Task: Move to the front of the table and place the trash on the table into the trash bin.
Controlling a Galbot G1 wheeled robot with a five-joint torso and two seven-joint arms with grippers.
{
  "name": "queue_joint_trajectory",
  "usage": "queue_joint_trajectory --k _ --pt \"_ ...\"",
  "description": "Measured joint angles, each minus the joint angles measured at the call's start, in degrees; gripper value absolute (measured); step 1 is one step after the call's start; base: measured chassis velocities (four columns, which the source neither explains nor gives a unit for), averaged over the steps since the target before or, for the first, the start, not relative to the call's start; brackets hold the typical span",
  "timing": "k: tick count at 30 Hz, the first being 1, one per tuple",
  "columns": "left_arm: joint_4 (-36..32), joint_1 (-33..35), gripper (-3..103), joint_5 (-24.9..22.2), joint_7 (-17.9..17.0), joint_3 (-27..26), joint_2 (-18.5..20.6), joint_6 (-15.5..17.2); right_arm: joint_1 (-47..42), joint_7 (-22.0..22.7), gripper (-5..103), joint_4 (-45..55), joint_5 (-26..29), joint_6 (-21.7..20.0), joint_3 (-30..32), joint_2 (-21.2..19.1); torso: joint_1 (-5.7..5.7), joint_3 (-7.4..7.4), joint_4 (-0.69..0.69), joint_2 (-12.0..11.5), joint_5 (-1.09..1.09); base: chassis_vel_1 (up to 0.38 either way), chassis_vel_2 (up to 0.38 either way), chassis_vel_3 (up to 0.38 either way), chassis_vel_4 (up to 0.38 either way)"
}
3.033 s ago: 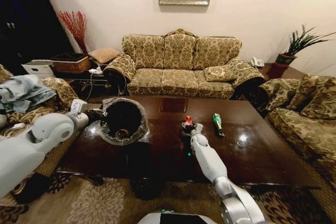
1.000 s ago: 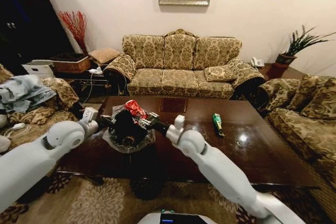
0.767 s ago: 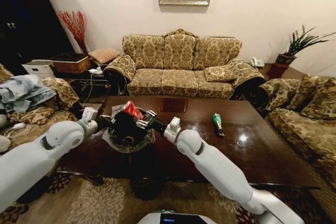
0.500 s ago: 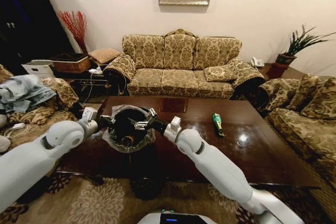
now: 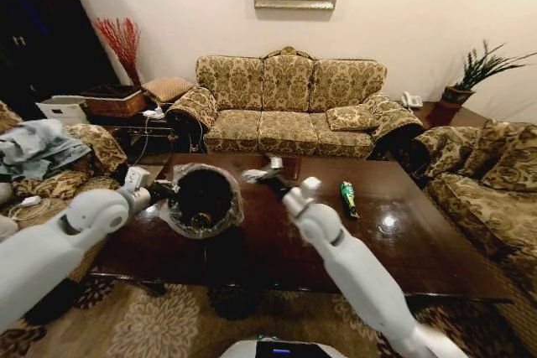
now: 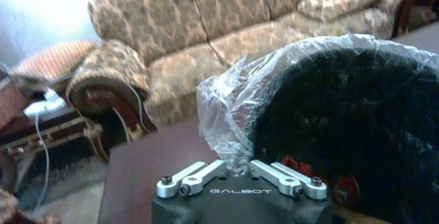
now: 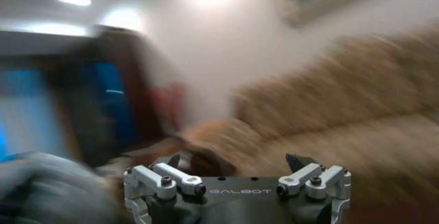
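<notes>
The left gripper [image 6: 237, 171] has its fingers pinched shut on the clear plastic liner [image 6: 233, 106] at the rim of the trash bin [image 5: 201, 199], which is tilted up at the left end of the table [image 5: 403, 249]. From the left wrist cam you can see a red piece [image 6: 298, 166] down inside the bin, but most of the inside is just black and hard to read. There's something lighter at the bottom in the head view that I can't identify.

The right gripper [image 5: 267, 171] is up in the air over the table, just right of the bin. It's smeared with motion blur in the head view, but the right wrist cam shows its fingers [image 7: 180, 179] spread wide with nothing between them. Everything behind them is a blur of sofa and wall.

The green bottle [image 5: 347, 197] lies on the tabletop, well right of the bin.
</notes>
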Motion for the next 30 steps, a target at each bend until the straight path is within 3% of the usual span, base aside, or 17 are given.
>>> queue_joint_trajectory --k 3,6,11,22,30 --pt "-0.2 0.1 0 -0.1 0.0 -0.1 -0.4 -0.1 -0.9 1.6 100 -4.2 -1.2 0.6 2.4 -0.5 0.0 0.0 0.01 0.0 -0.02 0.0 0.0 0.0 0.0" --pt "-1.1 1.3 0 0.8 0.1 0.1 -1.6 -0.1 -0.6 1.9 100 -11.6 -6.4 3.1 4.3 -0.2 0.0 0.01 0.06 0.0 -0.06 0.0 0.0 0.0 0.0" --pt "-1.4 1.7 0 1.3 0.1 0.4 -2.2 -0.1 -0.6 2.6 100 -17.3 -8.0 3.7 5.3 0.4 0.0 0.0 0.08 0.0 -0.05 -0.035 -0.047 0.076 0.054" --pt "-1.2 1.5 0 1.6 0.5 1.1 -2.5 -0.3 -2.0 3.6 100 -21.4 -10.3 5.5 7.5 0.9 0.0 0.01 -0.03 0.0 0.0 -0.134 -0.128 0.116 0.107" --pt "-1.0 1.4 0 1.8 0.5 1.5 -2.7 -0.4 -2.3 3.3 100 -24.2 -10.6 6.7 7.8 1.1 0.0 0.01 0.1 0.0 -0.09 0.016 0.008 0.001 0.0"
